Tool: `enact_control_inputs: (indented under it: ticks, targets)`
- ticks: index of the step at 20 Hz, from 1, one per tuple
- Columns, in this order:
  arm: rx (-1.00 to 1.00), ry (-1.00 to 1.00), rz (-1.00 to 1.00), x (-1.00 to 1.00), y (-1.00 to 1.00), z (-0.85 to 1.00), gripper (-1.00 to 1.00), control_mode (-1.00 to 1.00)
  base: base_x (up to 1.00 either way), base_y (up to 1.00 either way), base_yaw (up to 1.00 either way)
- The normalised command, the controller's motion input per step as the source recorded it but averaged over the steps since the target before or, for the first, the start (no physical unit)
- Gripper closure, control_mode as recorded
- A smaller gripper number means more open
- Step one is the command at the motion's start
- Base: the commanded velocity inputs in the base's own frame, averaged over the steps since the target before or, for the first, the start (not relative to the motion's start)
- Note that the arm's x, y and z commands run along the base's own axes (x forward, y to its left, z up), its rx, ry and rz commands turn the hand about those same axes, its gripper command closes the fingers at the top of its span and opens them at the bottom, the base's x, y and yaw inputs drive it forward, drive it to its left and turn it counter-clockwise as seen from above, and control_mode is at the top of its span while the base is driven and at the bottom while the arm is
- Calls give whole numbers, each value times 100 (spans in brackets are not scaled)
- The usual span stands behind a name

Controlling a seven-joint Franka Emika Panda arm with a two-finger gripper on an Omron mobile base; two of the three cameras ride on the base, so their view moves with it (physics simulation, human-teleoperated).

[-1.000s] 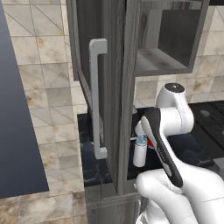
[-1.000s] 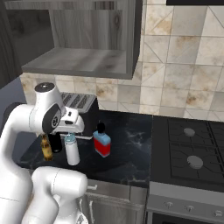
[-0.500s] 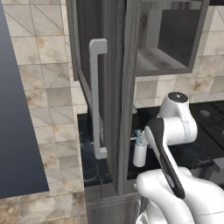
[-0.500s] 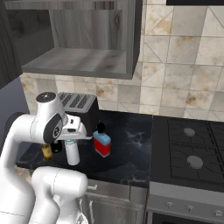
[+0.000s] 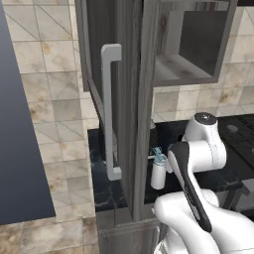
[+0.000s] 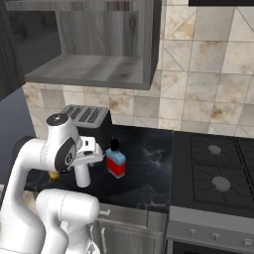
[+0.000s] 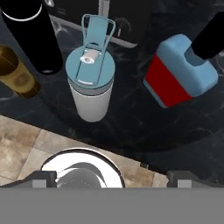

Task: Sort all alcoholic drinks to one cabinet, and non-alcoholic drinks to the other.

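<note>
Lower now than a second ago, my arm has dropped over the counter point(image 6: 149, 163) so my gripper point(image 7: 109, 175), jaws wide open and holding nothing, hovers above the white teal-lidded bottle point(image 7: 91, 83). Amber beer bottle point(image 7: 15, 72) and all-black bottle point(image 7: 33, 35) stand just beside it, red-and-blue bottle point(image 7: 179, 72) a little apart. Nothing sorted yet; cabinet door point(image 5: 126, 99) hangs open, so grabbing the white bottle looks next.

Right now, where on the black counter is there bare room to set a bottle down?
Bare counter lies between the red bottle and the stove. It is crowded left of that: white bottle, black bottle and amber bottle stand close, toaster behind.
</note>
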Motion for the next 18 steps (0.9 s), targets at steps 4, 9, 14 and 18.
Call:
enact_control_inputs:
  ticks: [4,9,14,18]
  targets:
    - [-4,0,17,0,-25,-11,-100,-100,0,0,0]
    - [-1,-1,13,0,-28,-2,-100,-100,0,0,0]
    - [0,-3,8,0,-30,-3,-100,-100,0,0,0]
    - [0,-6,3,1,-30,-8,-100,-100,0,0,0]
